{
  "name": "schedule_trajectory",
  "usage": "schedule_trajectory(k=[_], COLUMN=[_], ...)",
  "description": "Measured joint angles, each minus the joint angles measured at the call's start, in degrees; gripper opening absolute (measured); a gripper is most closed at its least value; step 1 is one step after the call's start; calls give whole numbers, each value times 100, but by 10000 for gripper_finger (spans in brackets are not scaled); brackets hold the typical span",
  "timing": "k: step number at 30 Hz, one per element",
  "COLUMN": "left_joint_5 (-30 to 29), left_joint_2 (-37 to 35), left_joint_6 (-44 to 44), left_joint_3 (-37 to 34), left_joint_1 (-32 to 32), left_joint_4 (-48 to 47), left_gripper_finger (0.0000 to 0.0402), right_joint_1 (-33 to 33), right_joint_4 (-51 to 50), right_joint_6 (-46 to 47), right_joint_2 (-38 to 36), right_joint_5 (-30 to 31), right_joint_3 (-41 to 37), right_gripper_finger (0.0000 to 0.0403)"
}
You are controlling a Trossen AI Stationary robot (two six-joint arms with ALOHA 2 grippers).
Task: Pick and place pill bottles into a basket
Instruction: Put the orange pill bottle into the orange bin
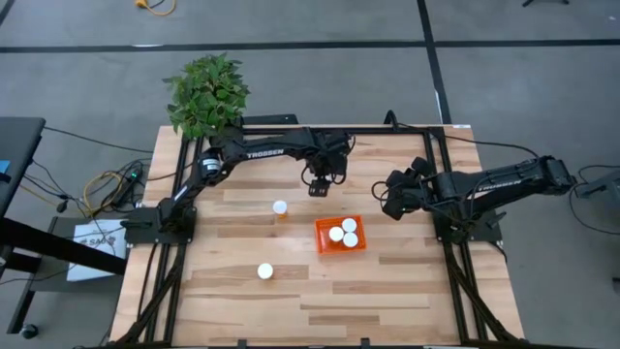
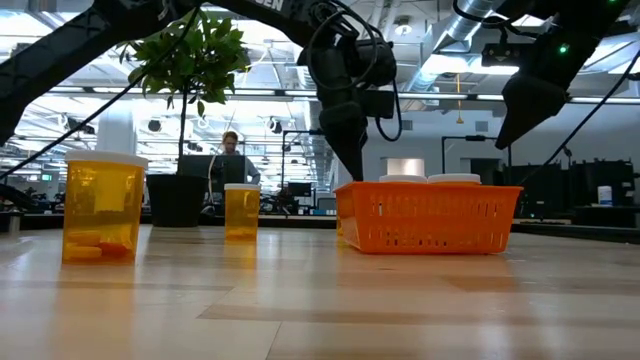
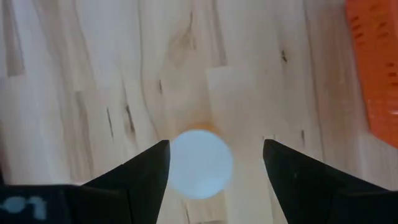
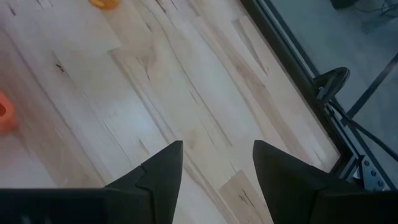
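Note:
The orange basket [image 1: 340, 248] stands at the table's middle with three white-capped pill bottles [image 1: 343, 232] upright in it. Two more bottles stand upright on the table, one left of the basket [image 1: 280, 207] and one nearer the front edge [image 1: 264, 271]. My left gripper [image 1: 318, 188] hangs open, pointing down, just beyond the basket's far left corner. In the left wrist view a blurred white cap [image 3: 200, 163] of another bottle shows on the table below, between the fingers [image 3: 216, 144]. My right gripper [image 1: 389, 197] is open and empty above the table right of the basket.
A potted plant [image 1: 205, 92] stands at the table's far left corner. The arms' black frames [image 1: 455, 228] run along the left and right sides. Bare wood lies in front of the basket. A person [image 2: 231, 150] sits in the room beyond the table.

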Motion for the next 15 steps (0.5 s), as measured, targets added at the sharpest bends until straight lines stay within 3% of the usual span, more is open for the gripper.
schedule_trajectory(k=[15], left_joint_5=[-42], left_joint_2=[-2], left_joint_6=[11], left_joint_3=[0], left_joint_1=[101], left_joint_4=[-51], left_gripper_finger=[319], right_joint_1=[0], right_joint_4=[0], right_joint_6=[0], right_joint_2=[0], right_joint_5=[-2], right_joint_3=[0], right_gripper_finger=[189])
